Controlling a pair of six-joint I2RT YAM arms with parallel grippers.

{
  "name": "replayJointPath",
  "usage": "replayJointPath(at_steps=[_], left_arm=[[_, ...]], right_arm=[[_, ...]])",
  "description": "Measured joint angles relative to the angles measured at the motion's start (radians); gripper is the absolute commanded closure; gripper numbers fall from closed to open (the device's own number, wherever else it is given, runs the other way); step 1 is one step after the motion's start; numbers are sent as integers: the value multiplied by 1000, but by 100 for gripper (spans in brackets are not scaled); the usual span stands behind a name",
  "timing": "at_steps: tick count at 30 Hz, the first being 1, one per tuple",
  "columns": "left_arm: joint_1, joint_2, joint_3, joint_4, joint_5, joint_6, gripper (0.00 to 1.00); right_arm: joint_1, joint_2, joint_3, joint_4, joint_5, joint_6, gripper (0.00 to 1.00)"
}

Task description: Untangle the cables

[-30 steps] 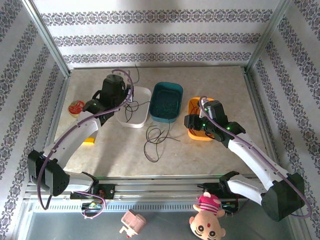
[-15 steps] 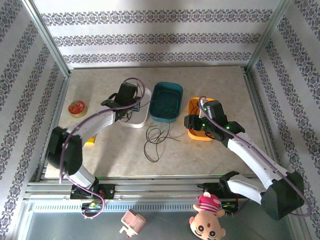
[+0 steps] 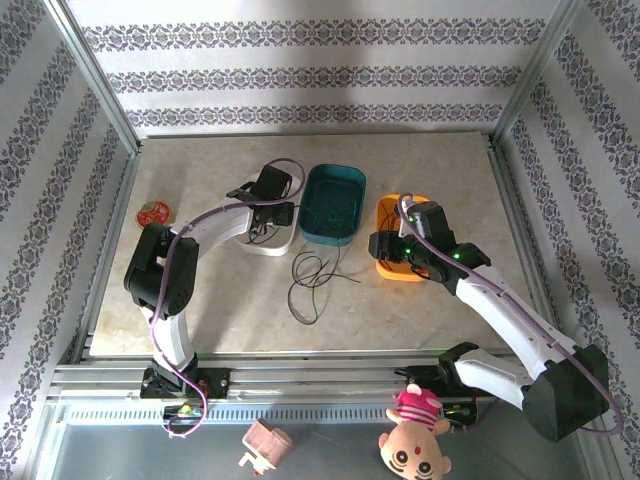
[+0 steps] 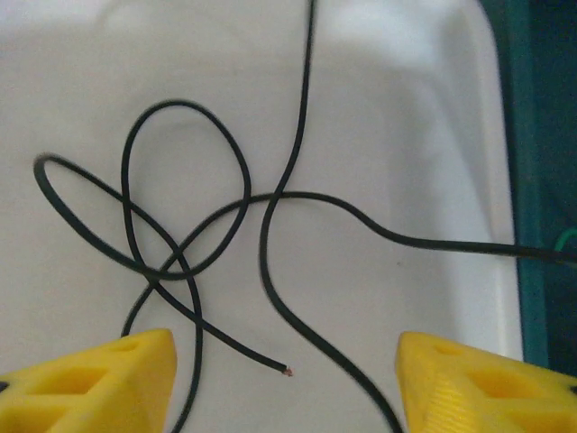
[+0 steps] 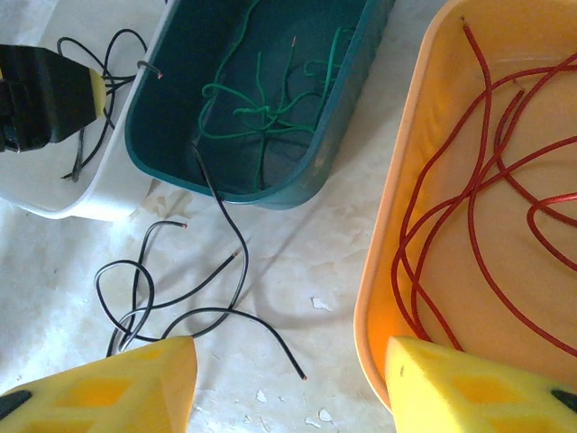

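Observation:
Black cables (image 4: 189, 225) lie looped on the floor of the white tray (image 4: 406, 135), with a bare end between my left gripper's yellow fingers. My left gripper (image 4: 284, 361) hangs open just above them, seen over the white tray (image 3: 285, 238) as the left gripper (image 3: 264, 212). More black cables (image 3: 312, 275) sprawl on the table, and one strand runs up into the teal bin (image 5: 144, 117). Green cables (image 5: 270, 99) lie in that bin. Red cables (image 5: 487, 180) lie in the orange tray (image 5: 397, 234). My right gripper (image 5: 293, 370) is open above the table beside the orange tray.
A red and yellow tape roll (image 3: 153, 212) sits at the table's left edge. Metal frame posts (image 3: 95, 85) stand at the corners. Below the near edge lie a pink doll (image 3: 413, 440) and a small pink toy (image 3: 265, 443).
My left arm has lowered its gripper over the right part of the white tray. The right arm and the cables on the table have not moved.

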Motion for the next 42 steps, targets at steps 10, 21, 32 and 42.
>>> replayJointPath(at_steps=[10,21,32,42], left_arm=[[-163,-261,0,-31,-28,196,19],[-402,-207,-163,-175,200,208,23],[-399,-97,-170,-145,194,192,37],[-412,-116,-152,-121,122,211,93]], right_arm=[[0,0,-3,0,0,0,42],[0,-1,-26,0,0,0,42],[0,-1,-26,0,0,0,42],[0,-5,-28,0,0,0,42]])
